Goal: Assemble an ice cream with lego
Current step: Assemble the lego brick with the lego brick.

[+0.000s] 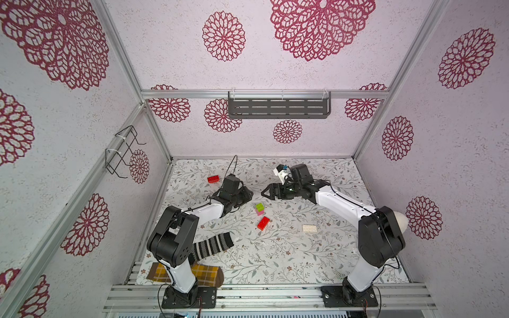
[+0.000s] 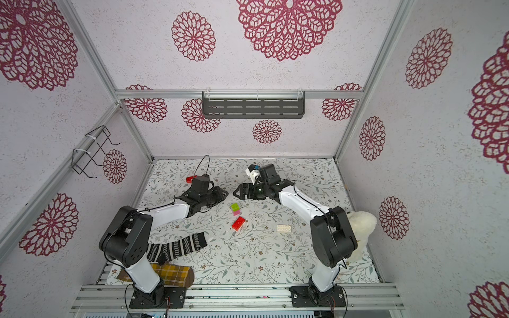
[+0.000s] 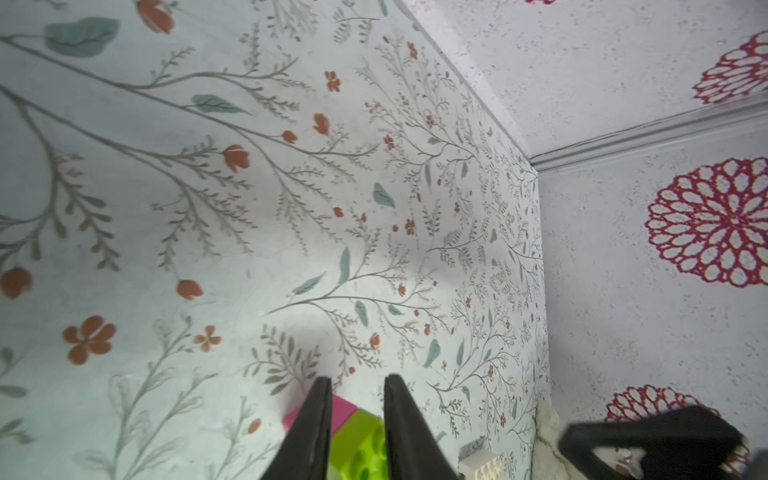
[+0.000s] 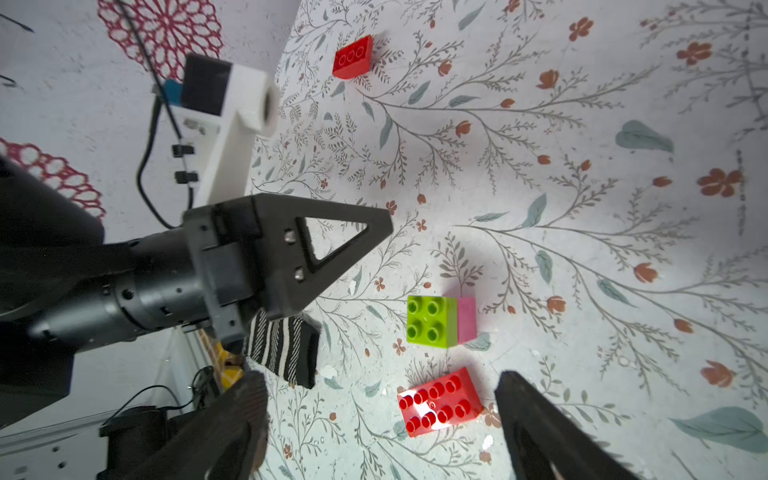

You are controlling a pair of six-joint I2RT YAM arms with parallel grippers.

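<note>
- Two pincers hang empty over the bench (image 1: pixel 275 261). The left pincer (image 3: pixel 358 380) has its jaws parted only narrowly, and the right pincer (image 4: pixel 380 386) has its jaws spread wide.
- Take the green-and-pink stem (image 1: pixel 259 209) as the clock's centre in a top view. The left pincer sits near 11 o'clock and the right near 1 o'clock, neither touching the stem.
- The near red brick (image 1: pixel 263 223) lies studs-up and skewed at 5 o'clock, just beside the stem. I judge it the next piece.
- Turn the right wrist to match that skew, pinch the brick's long sides and lift it level.
- Clamp the pink base with the left pincer so the stem cannot topple, then press the brick straight down, centred.
- The white brick (image 1: pixel 309 228) lies at 4 o'clock and the far red brick (image 1: pixel 213 179) at 10 o'clock. The striped sock (image 1: pixel 212 245), at 8 o'clock, is well apart.
</note>
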